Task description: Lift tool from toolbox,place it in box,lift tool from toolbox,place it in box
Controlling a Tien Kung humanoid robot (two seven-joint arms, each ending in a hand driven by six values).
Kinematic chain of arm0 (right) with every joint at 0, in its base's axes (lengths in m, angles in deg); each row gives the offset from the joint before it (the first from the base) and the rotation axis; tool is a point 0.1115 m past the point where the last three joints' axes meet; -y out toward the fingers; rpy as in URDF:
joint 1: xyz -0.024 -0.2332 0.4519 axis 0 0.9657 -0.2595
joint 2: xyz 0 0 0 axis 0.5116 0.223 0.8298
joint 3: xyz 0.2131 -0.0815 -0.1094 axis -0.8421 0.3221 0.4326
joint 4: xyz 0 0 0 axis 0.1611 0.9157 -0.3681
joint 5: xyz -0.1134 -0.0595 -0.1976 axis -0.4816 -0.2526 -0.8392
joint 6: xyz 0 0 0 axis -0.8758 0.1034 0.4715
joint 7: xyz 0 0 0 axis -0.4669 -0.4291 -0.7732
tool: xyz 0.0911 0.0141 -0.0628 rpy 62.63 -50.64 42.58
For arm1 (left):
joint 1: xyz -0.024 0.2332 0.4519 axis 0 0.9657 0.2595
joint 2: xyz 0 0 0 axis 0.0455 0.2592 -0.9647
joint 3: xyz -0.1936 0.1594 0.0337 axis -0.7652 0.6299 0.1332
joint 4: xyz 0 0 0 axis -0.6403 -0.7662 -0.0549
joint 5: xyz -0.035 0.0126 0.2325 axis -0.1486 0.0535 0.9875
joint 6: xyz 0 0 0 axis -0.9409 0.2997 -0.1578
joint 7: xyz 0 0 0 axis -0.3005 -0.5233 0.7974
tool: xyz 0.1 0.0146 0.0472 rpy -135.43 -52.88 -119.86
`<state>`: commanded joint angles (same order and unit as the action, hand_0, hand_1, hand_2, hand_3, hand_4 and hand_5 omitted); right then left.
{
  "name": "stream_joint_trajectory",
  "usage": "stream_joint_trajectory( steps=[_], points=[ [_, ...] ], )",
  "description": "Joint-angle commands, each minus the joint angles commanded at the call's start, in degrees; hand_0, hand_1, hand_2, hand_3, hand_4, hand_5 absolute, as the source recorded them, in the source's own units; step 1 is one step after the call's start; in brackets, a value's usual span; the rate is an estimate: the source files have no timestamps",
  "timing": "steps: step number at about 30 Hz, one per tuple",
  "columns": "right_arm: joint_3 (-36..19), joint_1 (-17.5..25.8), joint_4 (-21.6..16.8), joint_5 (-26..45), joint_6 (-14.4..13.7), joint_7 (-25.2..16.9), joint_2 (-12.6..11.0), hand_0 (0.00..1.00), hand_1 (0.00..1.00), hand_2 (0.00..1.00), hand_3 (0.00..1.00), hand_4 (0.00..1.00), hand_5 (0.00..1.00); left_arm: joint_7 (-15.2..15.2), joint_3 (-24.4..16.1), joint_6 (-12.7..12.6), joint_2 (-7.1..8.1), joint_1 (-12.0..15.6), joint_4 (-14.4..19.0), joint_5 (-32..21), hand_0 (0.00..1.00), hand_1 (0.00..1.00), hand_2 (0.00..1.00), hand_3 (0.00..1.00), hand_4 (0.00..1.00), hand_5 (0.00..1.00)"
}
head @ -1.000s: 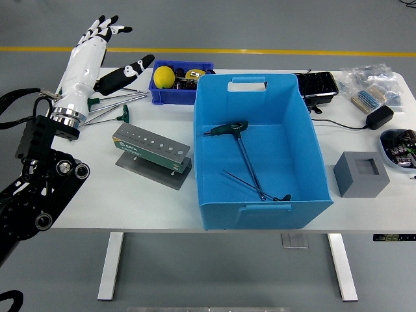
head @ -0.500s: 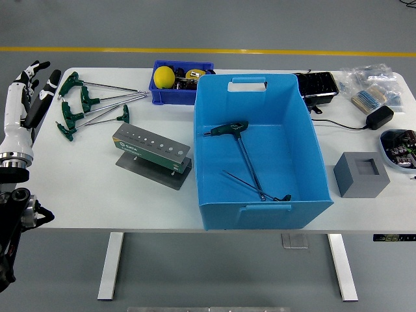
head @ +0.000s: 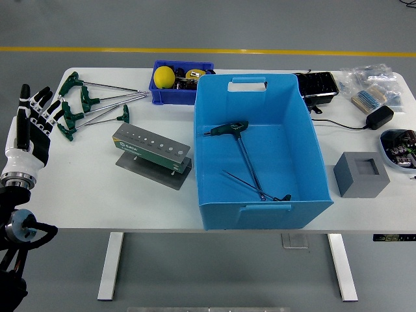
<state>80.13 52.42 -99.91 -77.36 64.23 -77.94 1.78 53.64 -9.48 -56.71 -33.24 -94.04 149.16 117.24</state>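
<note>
Several green T-handle wrenches point(head: 88, 107) lie on the white table point(head: 97, 188) at the far left. A grey-green tool holder point(head: 152, 148) sits on a metal plate right of them. The large blue box point(head: 260, 153) in the middle holds two green T-handle wrenches point(head: 242, 153). My left hand point(head: 34, 123) hovers at the table's left edge, just left of the loose wrenches, fingers spread and empty. My right arm is out of sight.
A small blue bin point(head: 177, 81) with a yellow ball point(head: 164, 77) stands behind the big box. At the right are a grey block point(head: 361, 173), a black tray point(head: 318, 86), a power adapter point(head: 379, 117), bagged parts point(head: 374, 84) and a bowl point(head: 400, 148).
My left arm has pulled back from over the wrenches to the table's left edge and dropped lower, uncovering them. The hand has turned with its fingers still spread.
</note>
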Motion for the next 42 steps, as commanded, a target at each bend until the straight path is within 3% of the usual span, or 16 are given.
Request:
stream_joint_trajectory(
  steps=[2, 3, 14, 15, 42],
  points=[
    [0.16, -0.05, 0.0, 0.26, 0.0, -0.1, -0.03, 0.665, 0.624, 0.702, 0.571, 0.827, 0.737, 0.54, -0.01, 0.59, 0.06, -0.07, -0.06, 0.35, 0.832, 0.831, 0.9, 0.786, 0.99, 0.929],
    [0.24, -0.07, 0.0, 0.39, 0.0, -0.16, -0.06, 0.664, 0.624, 0.702, 0.571, 0.826, 0.737, 0.73, 0.01, 0.82, 0.11, -0.06, -0.12, 0.32, 0.848, 0.866, 0.91, 0.801, 0.998, 0.998],
    [0.86, -0.51, -0.03, 1.27, -0.01, -0.57, -0.28, 0.663, 0.624, 0.702, 0.57, 0.826, 0.737, 2.0, -0.33, 2.13, 0.21, -0.59, 0.27, 0.89, 0.871, 0.89, 0.935, 0.821, 0.998, 0.998],
    [1.0, -0.59, -0.03, 1.46, -0.01, -0.66, -0.33, 0.663, 0.624, 0.702, 0.57, 0.825, 0.737, 2.14, -0.4, 2.13, 0.19, -0.68, 0.43, 1.14, 0.933, 0.9, 0.952, 0.83, 0.998, 0.998],
    [2.79, -0.58, 0.21, 4.57, 0.25, -1.58, -0.48, 0.664, 0.626, 0.711, 0.571, 0.824, 0.734, 2.15, -0.58, 2.18, -1.12, -1.51, 1.54, 4.1, 0.903, 0.883, 0.952, 0.84, 0.998, 0.998]
  ],
)
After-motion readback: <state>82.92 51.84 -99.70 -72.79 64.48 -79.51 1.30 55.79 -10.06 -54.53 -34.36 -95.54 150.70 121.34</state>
